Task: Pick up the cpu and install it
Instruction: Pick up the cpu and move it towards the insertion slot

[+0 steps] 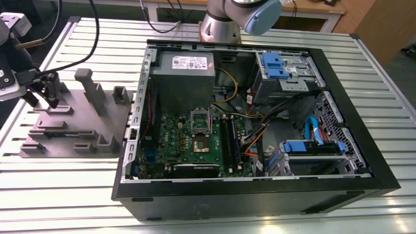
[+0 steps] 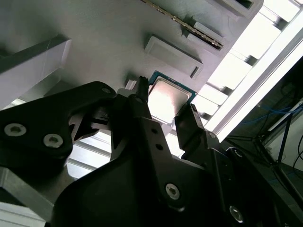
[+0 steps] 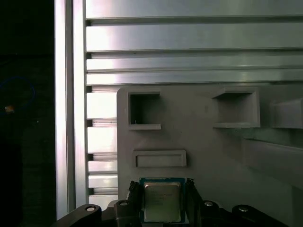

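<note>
The jaws seem closed on two opposite edges of the cpu (image 3: 162, 203), with the gripper (image 3: 162, 185) low over the grey holder plate (image 3: 203, 142), where the chip lies flat. A shallow or skewed grip could let it tilt or slip. The plate rests on a slatted aluminium table (image 3: 189, 35), beside the open computer case (image 1: 364, 122).

- A smooth, shiny silver-grey metal top is seen on the cpu (image 3: 161, 203).
- The gripper (image 3: 161, 187) is finished in matt black, with bright metal screws.
- The holder tray (image 3: 208, 151) is seen as matt grey plastic.
- The table (image 3: 189, 35) is formed of ribbed, glossy metal.
</note>
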{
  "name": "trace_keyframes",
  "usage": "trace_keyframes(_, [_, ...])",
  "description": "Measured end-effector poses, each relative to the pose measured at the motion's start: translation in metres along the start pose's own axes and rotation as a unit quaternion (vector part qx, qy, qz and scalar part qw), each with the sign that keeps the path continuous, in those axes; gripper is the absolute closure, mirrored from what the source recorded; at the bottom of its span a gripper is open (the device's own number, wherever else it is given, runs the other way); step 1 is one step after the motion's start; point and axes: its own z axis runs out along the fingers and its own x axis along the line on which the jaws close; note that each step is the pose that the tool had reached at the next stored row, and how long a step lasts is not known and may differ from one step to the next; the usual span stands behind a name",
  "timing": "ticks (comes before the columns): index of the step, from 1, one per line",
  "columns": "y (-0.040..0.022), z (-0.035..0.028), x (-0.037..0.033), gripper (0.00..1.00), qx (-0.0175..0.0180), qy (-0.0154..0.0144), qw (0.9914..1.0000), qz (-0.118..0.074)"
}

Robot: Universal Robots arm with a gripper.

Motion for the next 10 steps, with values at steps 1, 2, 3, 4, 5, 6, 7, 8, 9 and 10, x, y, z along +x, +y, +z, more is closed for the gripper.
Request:
trace_keyframes(1, [0.0,-0.0005,0.0,0.53,0.0,0.0,1.0,0.0])
trace_keyframes(2, [0.0001,-0.0009,0.0,0.53,-0.0001,-0.0001,1.0,0.0])
trace_keyframes(3, [0.0001,-0.0013,0.0,0.53,-0.0001,-0.0001,1.0,0.0])
trace_keyframes(4, [0.0001,-0.0018,0.0,0.53,0.0,-0.0001,1.0,0.0])
trace_keyframes(5, [0.0001,-0.0023,-0.0001,0.53,0.0,0.0,1.0,0.0])
trace_keyframes(6, [0.0001,-0.0027,-0.0001,0.53,0.0,-0.0001,1.0,0.0])
trace_keyframes(7, [0.0002,-0.0032,0.0,0.53,0.0,0.0,1.0,0.0])
trace_keyframes(8, [0.0002,-0.0037,-0.0001,0.53,0.0,0.0,1.0,0.0])
trace_keyframes(9, [0.0002,-0.0043,-0.0001,0.53,0.0,0.0,1.0,0.0])
trace_keyframes(10, [0.0002,-0.0048,-0.0001,0.53,0.0,0.0,1.0,0.0])
